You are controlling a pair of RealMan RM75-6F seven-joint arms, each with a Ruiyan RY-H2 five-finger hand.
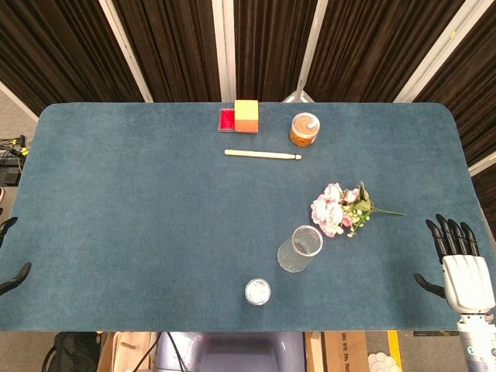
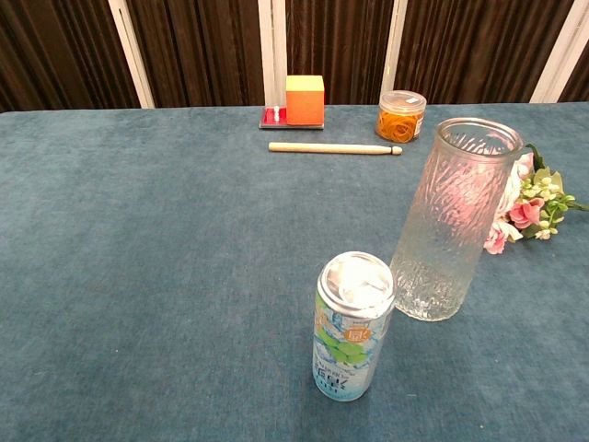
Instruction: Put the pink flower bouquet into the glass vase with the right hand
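From the head view I see my right hand (image 1: pixel 463 267) at the table's (image 1: pixel 139 217) 4 o'clock edge, fingers spread, holding nothing; the left hand (image 1: pixel 9 267) barely shows at 8 o'clock, and I cannot tell its state. The bouquet (image 1: pixel 341 208) lies on the cloth, just at 1 o'clock of the upright vase (image 1: pixel 299 249). In the chest view, the bouquet (image 2: pixel 529 207) lies behind the vase (image 2: pixel 451 216), a can (image 2: pixel 352 327) stands at its 7 o'clock, and neither hand shows.
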